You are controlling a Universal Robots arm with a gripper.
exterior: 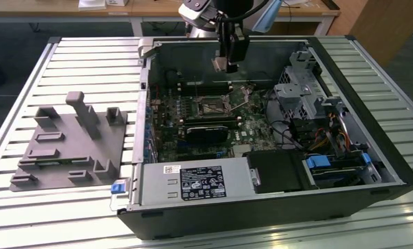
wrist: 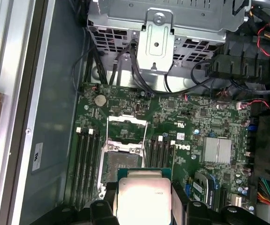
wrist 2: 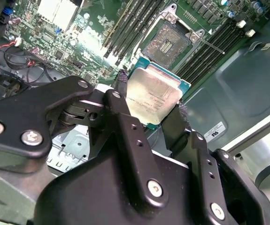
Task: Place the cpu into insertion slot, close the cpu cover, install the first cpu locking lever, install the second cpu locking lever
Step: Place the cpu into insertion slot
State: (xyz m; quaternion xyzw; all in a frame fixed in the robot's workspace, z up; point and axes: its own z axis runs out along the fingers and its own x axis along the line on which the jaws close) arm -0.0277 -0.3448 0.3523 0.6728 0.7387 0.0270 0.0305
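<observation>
Pinching the cpu (wrist 2: 156, 93) by two opposite edges, the gripper (wrist 2: 150, 104) held it aloft over the motherboard (wrist 2: 78, 37), clear of the open insertion slot (wrist 2: 167, 44). Chip judged light, rigid, fragile underneath: edge grip only. Metal face pointed up at the wrist; square, so no long axis.
</observation>
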